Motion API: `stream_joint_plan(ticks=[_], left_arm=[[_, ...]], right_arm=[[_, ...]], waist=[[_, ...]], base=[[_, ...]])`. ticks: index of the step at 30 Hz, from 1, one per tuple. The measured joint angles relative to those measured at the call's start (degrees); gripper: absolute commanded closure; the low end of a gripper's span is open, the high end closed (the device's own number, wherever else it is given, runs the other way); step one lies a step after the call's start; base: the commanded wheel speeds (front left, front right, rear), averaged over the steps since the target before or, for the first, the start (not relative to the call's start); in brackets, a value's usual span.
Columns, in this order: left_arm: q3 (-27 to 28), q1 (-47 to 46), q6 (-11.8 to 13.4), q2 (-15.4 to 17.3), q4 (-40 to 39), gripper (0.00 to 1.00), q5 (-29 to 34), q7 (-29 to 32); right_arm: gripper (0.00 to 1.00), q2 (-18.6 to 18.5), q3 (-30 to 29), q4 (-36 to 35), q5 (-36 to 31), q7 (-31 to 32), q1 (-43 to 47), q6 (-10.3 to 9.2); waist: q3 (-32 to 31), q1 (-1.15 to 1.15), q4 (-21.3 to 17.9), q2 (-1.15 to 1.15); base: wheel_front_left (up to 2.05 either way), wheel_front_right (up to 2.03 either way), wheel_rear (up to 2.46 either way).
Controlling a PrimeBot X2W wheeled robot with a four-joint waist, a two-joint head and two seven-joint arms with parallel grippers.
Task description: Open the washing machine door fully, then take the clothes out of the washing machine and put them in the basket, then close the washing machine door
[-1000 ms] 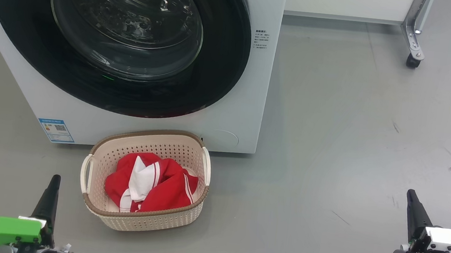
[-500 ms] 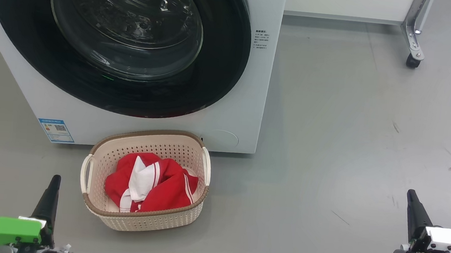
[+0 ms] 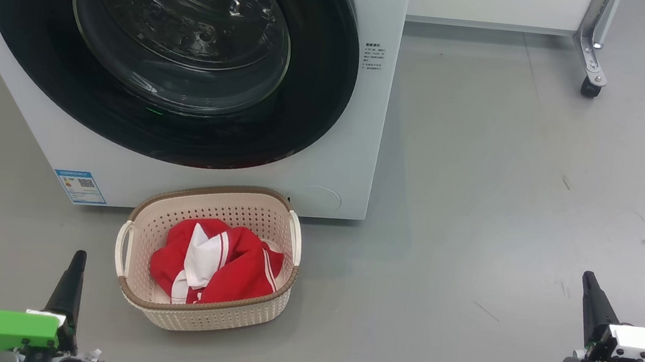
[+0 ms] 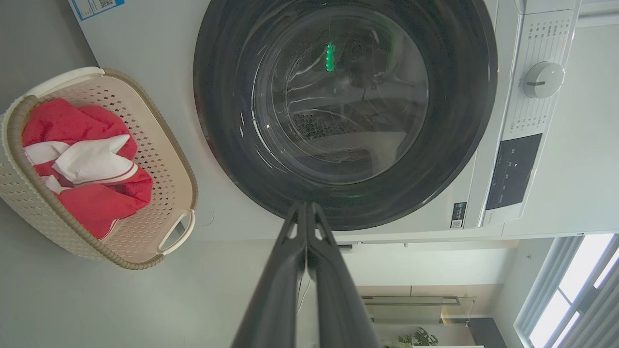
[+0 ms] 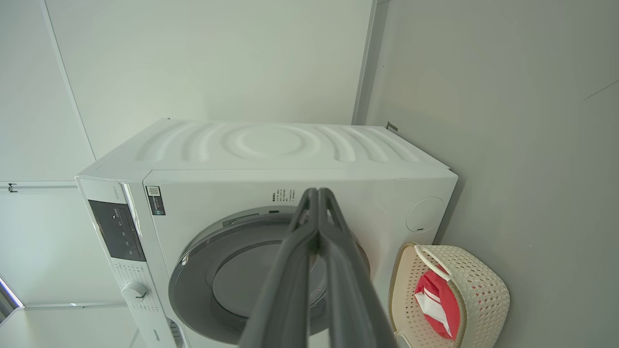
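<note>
The washing machine (image 3: 354, 166) stands at the upper left of the head view, its door (image 3: 168, 51) shut flat against the front, black rim around the glass bowl. In front of it on the floor sits the basket (image 3: 204, 312) holding the red and white clothes (image 3: 212, 262). My left gripper (image 3: 72, 280) is shut and empty at the lower left, just left of the basket. My right gripper (image 3: 592, 299) is shut and empty at the lower right, far from the basket. The left wrist view shows the door (image 4: 346, 104), basket (image 4: 159, 159) and clothes (image 4: 82, 164); the right wrist view shows the machine (image 5: 271, 150) and basket (image 5: 478, 290).
A white cabinet on a metal caster leg (image 3: 593, 59) stands at the back right. Open grey floor (image 3: 507, 194) lies to the right of the machine. The control panel with its white dial (image 4: 544, 79) shows in the left wrist view.
</note>
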Motion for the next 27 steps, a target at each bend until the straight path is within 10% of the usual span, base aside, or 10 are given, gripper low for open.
stream_joint_plan(ticks=[27], left_arm=[[0.1,0.0,0.0,0.0,0.2,1.00,0.0,0.2]], right_arm=[[1.00,0.0,-0.1,0.3,0.0,0.2,0.0,0.08]], waist=[[0.0,0.00,0.0,0.00]], base=[[0.00,0.00,0.00]])
